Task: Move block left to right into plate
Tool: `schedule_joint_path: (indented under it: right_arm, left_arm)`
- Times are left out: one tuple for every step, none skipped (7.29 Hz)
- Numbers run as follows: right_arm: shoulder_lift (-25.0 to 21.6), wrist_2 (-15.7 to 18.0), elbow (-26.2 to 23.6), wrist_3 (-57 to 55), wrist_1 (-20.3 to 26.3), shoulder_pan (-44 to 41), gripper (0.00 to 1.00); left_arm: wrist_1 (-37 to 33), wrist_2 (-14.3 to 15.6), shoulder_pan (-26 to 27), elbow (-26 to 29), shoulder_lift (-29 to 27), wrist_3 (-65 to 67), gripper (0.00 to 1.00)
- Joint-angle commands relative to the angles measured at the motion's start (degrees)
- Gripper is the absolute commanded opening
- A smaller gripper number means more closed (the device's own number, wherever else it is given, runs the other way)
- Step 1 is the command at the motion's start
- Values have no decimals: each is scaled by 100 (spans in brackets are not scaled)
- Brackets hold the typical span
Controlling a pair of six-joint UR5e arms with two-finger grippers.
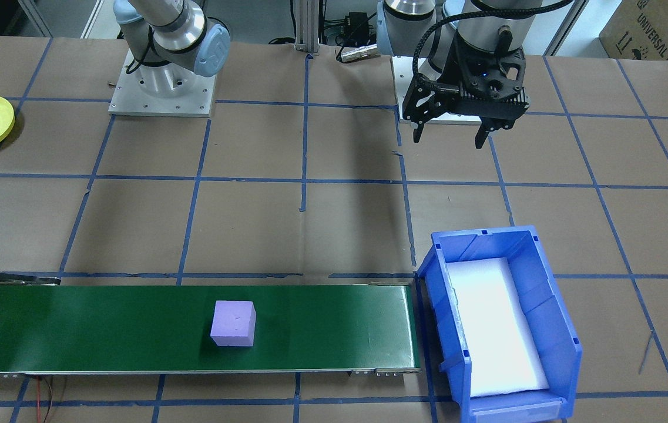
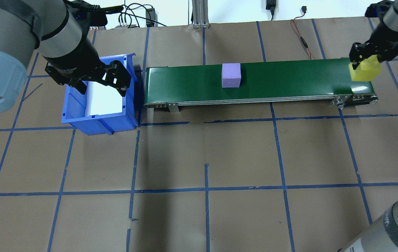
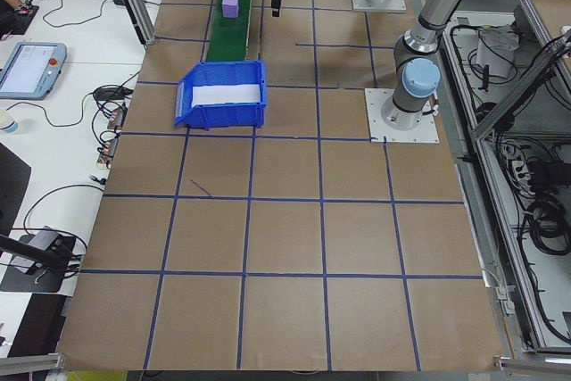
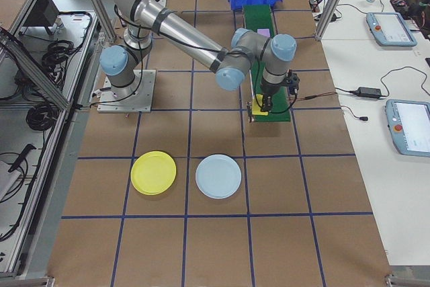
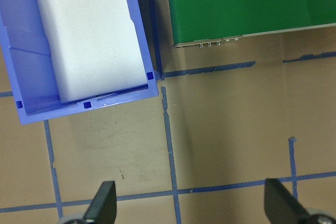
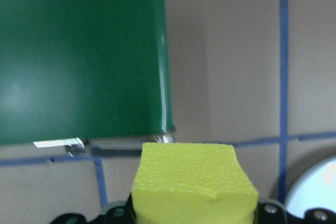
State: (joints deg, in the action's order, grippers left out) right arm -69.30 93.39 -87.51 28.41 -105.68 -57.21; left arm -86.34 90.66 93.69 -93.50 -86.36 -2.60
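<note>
The right hand point(image 2: 364, 63) is clamped on the yellow block point(image 2: 364, 71), held above the belt's point(image 2: 290, 78) 3 o'clock end. The yellow plate point(image 4: 153, 172) lies on the counter point(image 4: 215, 247), toward 8 o'clock from that hand in the right-side view. The left hand point(image 2: 93, 78) hangs open, empty, over the counter beside the blue bin point(image 2: 97, 122).

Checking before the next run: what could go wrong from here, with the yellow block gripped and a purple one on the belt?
1. The right gripper holds the yellow block by its upper part only; it may slip in transit.
2. The yellow plate sits close beside the pale blue plate; a wrong-plate drop is possible.
3. The purple block on the green belt could arrive unattended.
</note>
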Motion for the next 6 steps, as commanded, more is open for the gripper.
schedule_joint_path:
  right_arm:
    - [-1020,451,-1374,927,93,1346,20]
    - [-1146,452,-1896,1599,-370,1979,20]
    - [-1156,461,-2110,2119,-461,2638,20]
    - [-1147,470,-2190,2855,-462,3271,20]
    - [-1139,426,-2261,3341,-706,3860,23]
    - [-1112,452,-2435,3459,-735,4197,37]
  left_arm:
    - [-5,13,0,-36,-4,-12,100]
    - [-5,13,-17,-19,-13,-21,100]
    - [3,22,-9,16,-13,-12,100]
    - [-5,13,-9,16,-13,-12,100]
    - [-5,22,-9,25,-13,-3,100]
    - [3,13,-9,60,-13,-12,100]
